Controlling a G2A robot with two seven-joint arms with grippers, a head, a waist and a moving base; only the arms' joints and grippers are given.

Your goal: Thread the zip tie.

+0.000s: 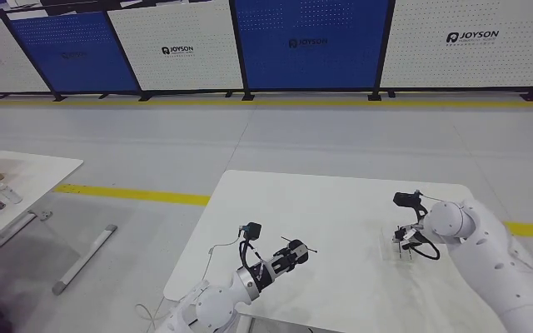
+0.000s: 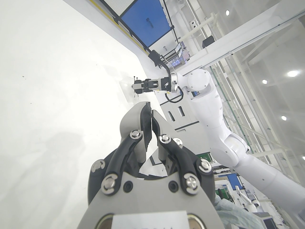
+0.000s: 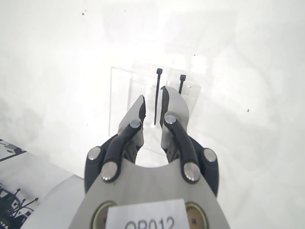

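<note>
A black zip tie (image 1: pixel 300 245) crosses the tip of my left gripper (image 1: pixel 296 250), which is shut on it above the table's near-left part. The fingers (image 2: pixel 145 117) of the left gripper (image 2: pixel 151 110) are pressed together. My right gripper (image 3: pixel 153 95) is open over a clear tray (image 3: pixel 119 96) on the right side of the table. A second zip tie (image 3: pixel 157 94) lies on the tray between its fingers. A third zip tie (image 3: pixel 182 83) lies beside it, partly hidden by one finger. The right gripper (image 2: pixel 136 88) also shows from the left wrist.
The white table (image 1: pixel 333 208) has its front edge close behind both arms. Another white table (image 1: pixel 33 171) stands to the far left across the floor. Blue and white panels (image 1: pixel 308 42) line the back of the room.
</note>
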